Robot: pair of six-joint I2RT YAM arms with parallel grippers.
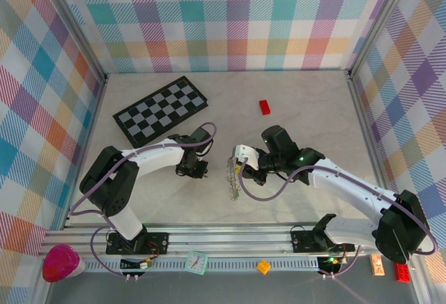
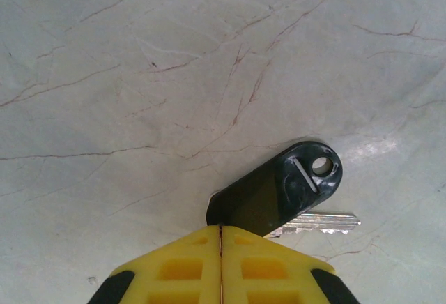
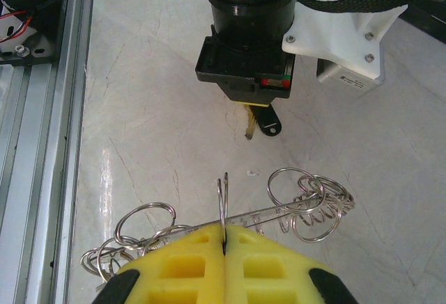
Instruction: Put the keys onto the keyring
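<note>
The left gripper [image 2: 221, 231] is closing at the end of the black key [image 2: 275, 191] near the middle of the table [image 1: 306, 130]. Just beside it, the right gripper [image 3: 224, 229] pinches one loop of the keyring [image 3: 310, 203]. Key and keyring are apart, so by the look of it no threading is done yet.

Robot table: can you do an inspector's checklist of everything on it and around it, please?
Surface: pale marble-look table, no spills seen.
Job's things: black key lying on the table; keyring, a bundle of wire loops, held up.
Clutter: checkerboard and red block towards the back.
Grippers: left gripper closing at the black key; right gripper shut on one loop of the keyring.
Cables: purple cables run along both arms.
Surroundings: plaid walls; metal rail at the near edge.
</note>
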